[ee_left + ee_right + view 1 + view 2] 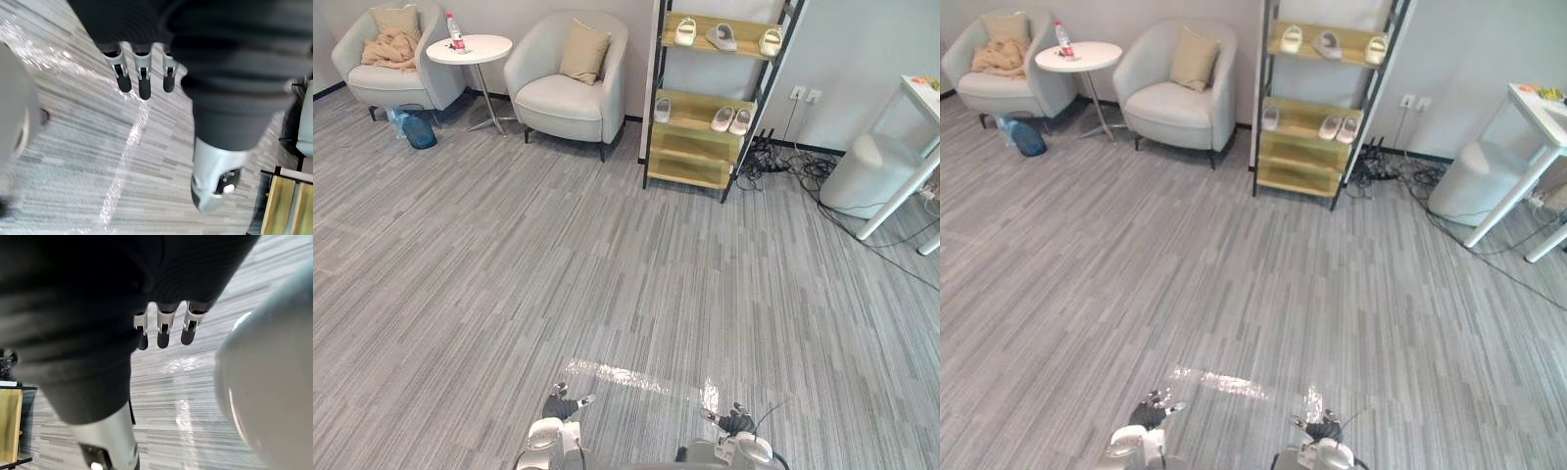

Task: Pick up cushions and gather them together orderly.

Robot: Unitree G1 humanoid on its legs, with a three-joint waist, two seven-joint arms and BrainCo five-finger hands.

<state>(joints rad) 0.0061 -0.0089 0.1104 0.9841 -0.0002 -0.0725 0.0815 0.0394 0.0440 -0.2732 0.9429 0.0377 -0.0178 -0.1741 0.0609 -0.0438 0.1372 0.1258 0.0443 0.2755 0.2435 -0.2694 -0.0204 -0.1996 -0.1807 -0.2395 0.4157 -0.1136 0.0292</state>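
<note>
Tan cushion [584, 51]: upright against the back of the grey armchair [570, 98] beside the shoe rack [710, 108] | second cushion [395, 18]: on the far armchair [386, 83], behind a crumpled beige blanket [391, 47] | round table [470, 48]: between the chairs | left hand [142, 78], right hand [164, 330]: low over the floor, fingers straight, empty, well apart from both cushions

Bright even light, white glare streak on floor [607, 294]
</note>
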